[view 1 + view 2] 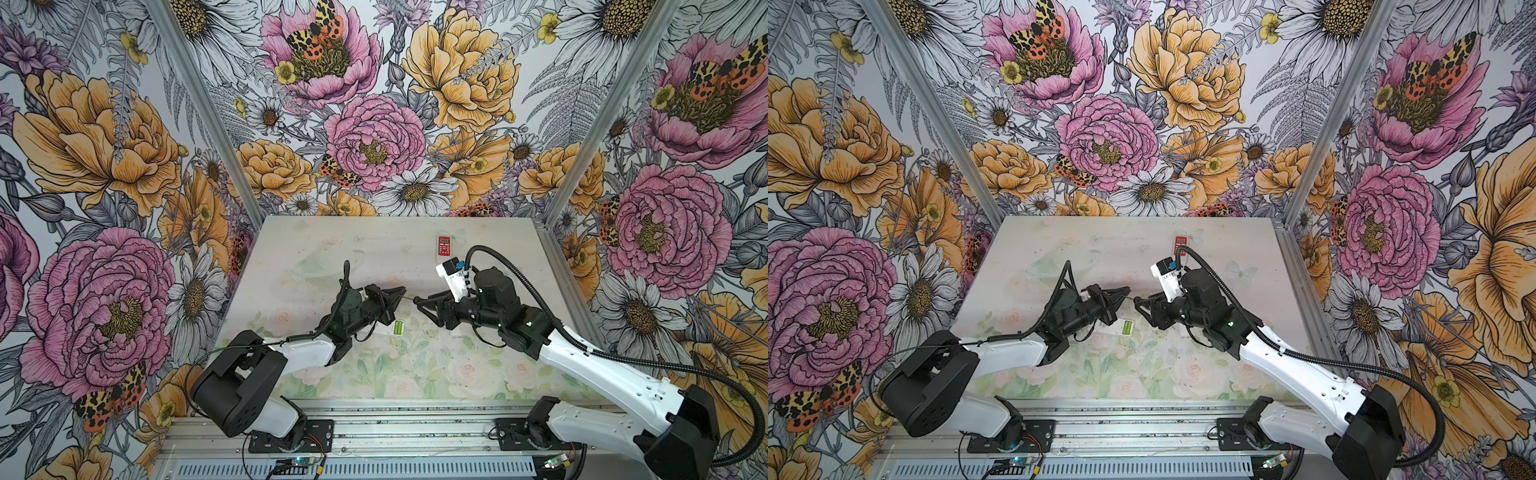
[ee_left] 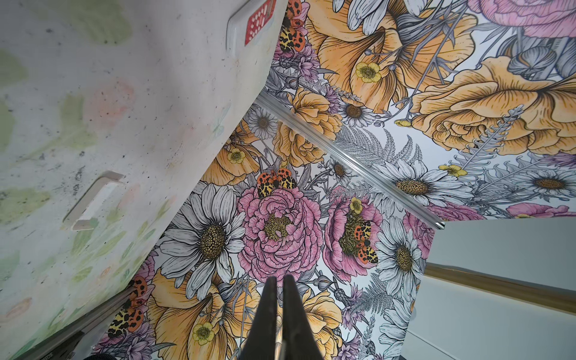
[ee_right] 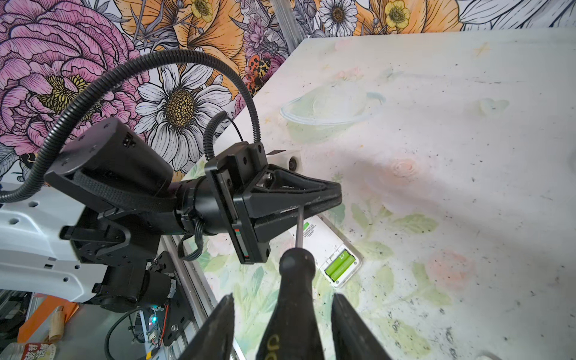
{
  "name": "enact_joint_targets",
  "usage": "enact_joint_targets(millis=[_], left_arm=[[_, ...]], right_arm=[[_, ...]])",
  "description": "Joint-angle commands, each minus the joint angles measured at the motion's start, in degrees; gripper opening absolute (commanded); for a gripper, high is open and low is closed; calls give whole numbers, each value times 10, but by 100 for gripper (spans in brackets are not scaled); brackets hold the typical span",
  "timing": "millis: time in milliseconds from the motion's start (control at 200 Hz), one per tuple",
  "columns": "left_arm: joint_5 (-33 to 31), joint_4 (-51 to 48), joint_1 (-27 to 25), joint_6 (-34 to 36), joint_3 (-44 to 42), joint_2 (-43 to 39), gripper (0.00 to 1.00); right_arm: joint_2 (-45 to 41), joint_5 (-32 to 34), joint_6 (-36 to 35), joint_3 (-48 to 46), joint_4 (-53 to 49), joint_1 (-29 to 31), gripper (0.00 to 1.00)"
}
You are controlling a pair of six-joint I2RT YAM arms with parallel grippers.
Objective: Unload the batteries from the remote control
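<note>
A white remote control (image 1: 390, 328) (image 3: 314, 237) lies face down near mid-table, its battery bay open. Two light green batteries (image 1: 399, 327) (image 1: 1127, 328) (image 3: 339, 265) sit side by side in the bay. Above it my left gripper (image 1: 401, 289) (image 3: 338, 194) is shut on the thin metal shaft of a screwdriver (image 3: 300, 224). My right gripper (image 1: 419, 302) (image 3: 283, 296) faces it from the right. The screwdriver's black handle (image 3: 294, 299) lies between the right jaws, with a gap on each side. The left wrist view shows the closed fingers (image 2: 268, 299).
A second remote with a red face (image 1: 444, 246) (image 2: 258, 21) lies at the back right. A pale ringed shape is printed on the tabletop behind the left gripper. A small white cover plate (image 2: 93, 199) lies flat on the table (image 1: 374, 374).
</note>
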Motion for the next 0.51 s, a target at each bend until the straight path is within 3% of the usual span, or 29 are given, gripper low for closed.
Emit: enact_joint_targets(millis=[0,500], left_arm=[[-14,11,-6,-50,20,2,0],[-13,11,-11,-42,17,5,0]], right_arm=[[4,9,8,0,17,7,51],[17,24,23,-6,43,10,41]])
